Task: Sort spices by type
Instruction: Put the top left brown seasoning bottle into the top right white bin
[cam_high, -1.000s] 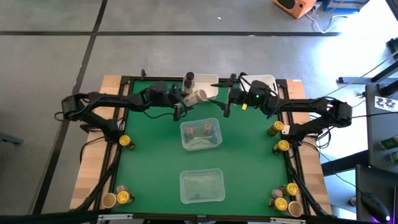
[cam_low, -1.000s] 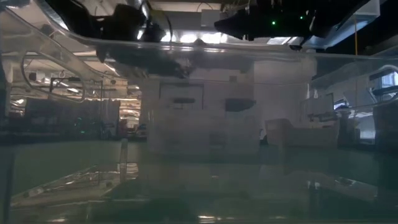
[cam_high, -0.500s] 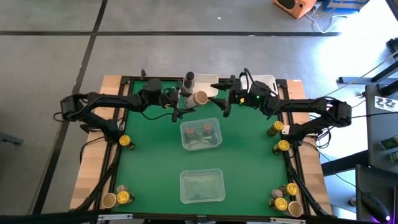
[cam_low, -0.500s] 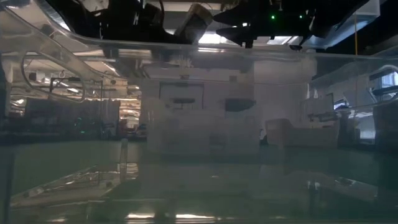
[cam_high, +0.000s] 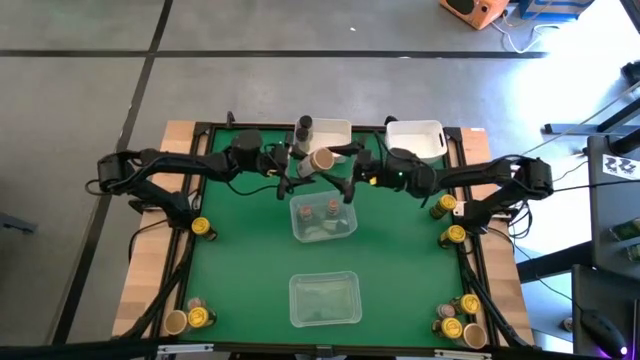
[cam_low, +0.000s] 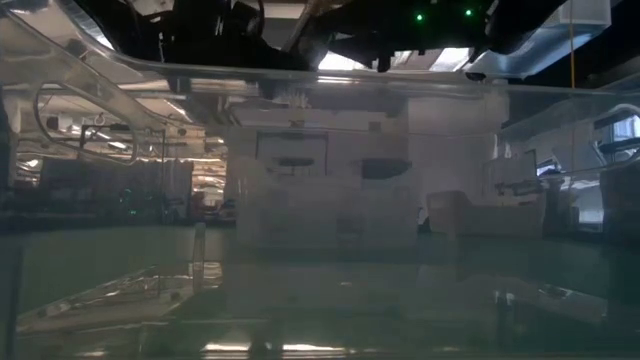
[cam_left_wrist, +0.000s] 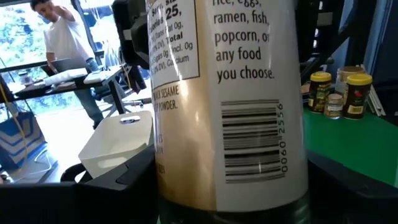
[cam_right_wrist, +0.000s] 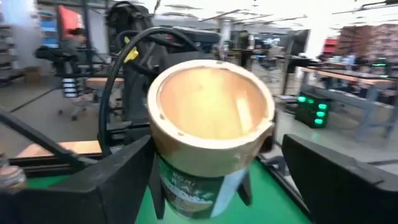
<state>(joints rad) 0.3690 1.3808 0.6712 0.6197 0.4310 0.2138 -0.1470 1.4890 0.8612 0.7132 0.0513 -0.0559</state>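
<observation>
A spice jar with a tan lid (cam_high: 320, 160) and a printed label (cam_left_wrist: 236, 99) hangs above the table's far middle, with my left gripper (cam_high: 306, 166) shut on it. My right gripper (cam_high: 341, 182) is open. Its two fingers (cam_right_wrist: 106, 186) stand on either side of the jar's lid end (cam_right_wrist: 211, 112), with a gap showing. Two reddish-topped jars stand in the middle clear tray (cam_high: 345, 228). A taller dark grey jar (cam_high: 303, 128) stands at the far edge. My left gripper pinches the jar's labelled body (cam_left_wrist: 186, 155) between its two fingers (cam_left_wrist: 115, 186). The fingers come level from the table's left and lie across the jar. The jar is lifted clear and tilted, its lid turned up and toward my right gripper.
A second clear tray (cam_high: 324, 298) lies near the front edge. Two white bins (cam_high: 333, 131) (cam_high: 415, 138) stand at the far edge. Yellow-lidded jars stand at the left edge (cam_high: 202, 229), right edge (cam_high: 447, 207) and in both near corners (cam_high: 196, 318) (cam_high: 460, 318).
My left gripper has tipped the jar up, so its lid now faces upward and toward the right arm. My right gripper has rolled and moved toward the table's left, up to the jar, until its fingers stand on either side of the lid end.
</observation>
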